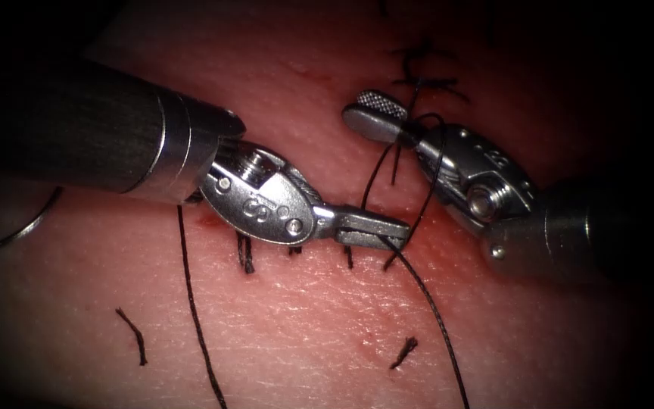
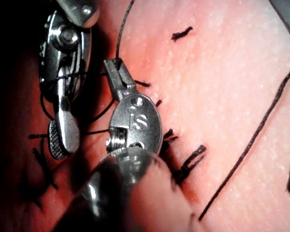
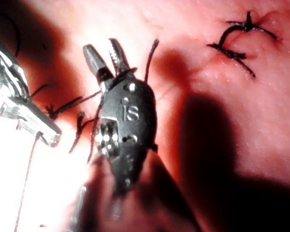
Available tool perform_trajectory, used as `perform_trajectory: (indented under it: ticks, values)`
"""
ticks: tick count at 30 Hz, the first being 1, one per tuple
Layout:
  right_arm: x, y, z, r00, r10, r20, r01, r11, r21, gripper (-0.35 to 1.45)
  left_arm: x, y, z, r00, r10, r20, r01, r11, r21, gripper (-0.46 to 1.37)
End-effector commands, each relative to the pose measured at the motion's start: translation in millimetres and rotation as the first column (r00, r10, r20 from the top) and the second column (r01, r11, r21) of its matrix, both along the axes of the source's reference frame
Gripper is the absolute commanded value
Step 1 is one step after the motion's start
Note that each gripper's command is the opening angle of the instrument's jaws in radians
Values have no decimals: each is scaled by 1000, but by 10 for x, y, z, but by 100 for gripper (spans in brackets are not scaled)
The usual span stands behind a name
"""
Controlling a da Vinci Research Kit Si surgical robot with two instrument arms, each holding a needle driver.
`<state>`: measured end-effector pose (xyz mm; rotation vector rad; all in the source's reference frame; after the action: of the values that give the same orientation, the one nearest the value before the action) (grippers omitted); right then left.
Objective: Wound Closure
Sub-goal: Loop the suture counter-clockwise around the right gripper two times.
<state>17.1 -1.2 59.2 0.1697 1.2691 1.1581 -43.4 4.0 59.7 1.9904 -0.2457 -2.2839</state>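
While several dark stitches already sit in the tissue [image 1: 304,333], the job looks well along but not finished, as I judge it. Knotted stitches with short tails show just below the left tool [image 1: 376,227], under its wrist and jaws, and another knot [image 1: 425,76] lies just beyond the tips of the right tool [image 1: 376,113]. The cut itself is hard to trace; it seems drawn closed along that line of stitches.

The left tool's jaws are pressed together on the thread [image 1: 429,303] right at their tip. From that pinch one strand runs away from the jaws toward the viewer across the tissue, and other strands rise toward the right tool. The right tool's jaws stand spread, one ridged pad facing up, with nothing pinched between them; thread is looped around the tool just behind the jaws, at their base. In the left wrist view the same loops cross the right tool [image 2: 63,130] while the left tool [image 2: 117,72] grips the strand.

A second long strand [image 1: 194,310] trails across the tissue beneath the left tool's shaft. Loose cut ends [image 1: 132,333] lie on the skin well short of both tools. I cannot make out the needle, so I cannot say where it is or whether it sits in the tissue. Going by the loops, a knot is in the making, and its long strands are uncut.
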Motion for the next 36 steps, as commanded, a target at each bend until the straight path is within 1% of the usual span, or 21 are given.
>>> perform_trajectory:
  ticks: [1, 2, 4, 9, 10, 11, 12, 16, 18, 19, 20, 22, 23, 24, 27, 28, 29, 30, 32, 33, 36]
  values:
    - [0, 0, -1, 1000, -1, -1, 1, 1000, 0, 26, 0, 0, 0, 1000, 3, 0, -3, 1000, 0, -35]
    - [0, 0, -1, 1000, -3, -3, 3, 1000, 0, 24, 0, 0, -1, 1000, 3, 0, -3, 1000, 0, -35]
    - [0, 0, -1, 1000, -9, -4, 9, 1000, -6, 8, 0, 0, -2, 1000, 2, 0, -2, 1000, 1, -35]
    - [-1, 0, 0, 997, -74, -19, 73, 996, -54, -6, -1, 0, -6, 1000, 1, -1, -1, 1000, 4, -35]
    - [0, 1, 0, 995, -97, -23, 95, 993, -75, -16, -2, 0, -8, 1000, 5, 4, -5, 1000, -1, -35]
    - [0, 2, 1, 993, -120, -24, 117, 989, -89, -31, -2, 0, -11, 1000, 9, 13, -10, 1000, 6, -35]
    - [0, 2, 1, 990, -138, -33, 135, 986, -95, -35, -3, 0, -13, 1000, 13, 19, -13, 1000, 7, -35]
    - [0, 3, 3, 971, -234, -41, 231, 971, -65, -35, -7, 1, -21, 997, 39, 73, -41, 999, 30, -35]
    - [0, 2, 3, 957, -284, -51, 282, 958, -53, -35, -8, 2, -24, 994, 56, 98, -59, 998, 27, -35]
    - [0, 2, 3, 944, -323, -72, 320, 946, -54, -35, -10, 3, -26, 992, 63, 111, -67, 997, 32, -35]
    - [0, 2, 3, 940, -333, -78, 329, 943, -55, -35, -10, 4, -26, 991, 64, 114, -69, 997, 38, -35]
    - [0, 0, 2, 916, -386, -107, 382, 922, -60, -35, -12, 7, -26, 990, 66, 126, -72, 996, 43, -35]
    - [0, -4, 2, 887, -446, -118, 441, 895, -62, -35, -15, 9, -25, 987, 66, 147, -75, 996, 58, -35]
    - [0, -5, 3, 882, -457, -117, 452, 890, -67, -35, -15, 9, -25, 987, 67, 149, -77, 995, 57, -35]
    - [1, -13, 6, 812, -575, -101, 563, 817, -125, -35, -21, 11, -23, 980, 82, 181, -96, 993, 67, -35]
    - [2, -14, 7, 809, -578, -104, 566, 814, -129, -35, -21, 12, -23, 980, 84, 183, -97, 993, 67, -35]
    - [2, -16, 8, 798, -594, -106, 580, 803, -139, -35, -23, 12, -23, 977, 89, 193, -105, 992, 71, -35]
    - [3, -21, 11, 778, -618, -112, 599, 784, -165, -35, -24, 14, -23, 973, 97, 211, -115, 991, 73, -35]
    - [3, -25, 13, 764, -634, -122, 611, 771, -179, -35, -24, 16, -23, 967, 104, 232, -124, 989, 77, -35]
    - [3, -28, 14, 751, -648, -124, 621, 758, -199, -35, -24, 19, -24, 963, 107, 249, -130, 988, 81, -35]
    - [3, -33, 16, 724, -677, -133, 640, 731, -237, -35, -21, 25, -26, 953, 111, 280, -142, 986, 91, -35]
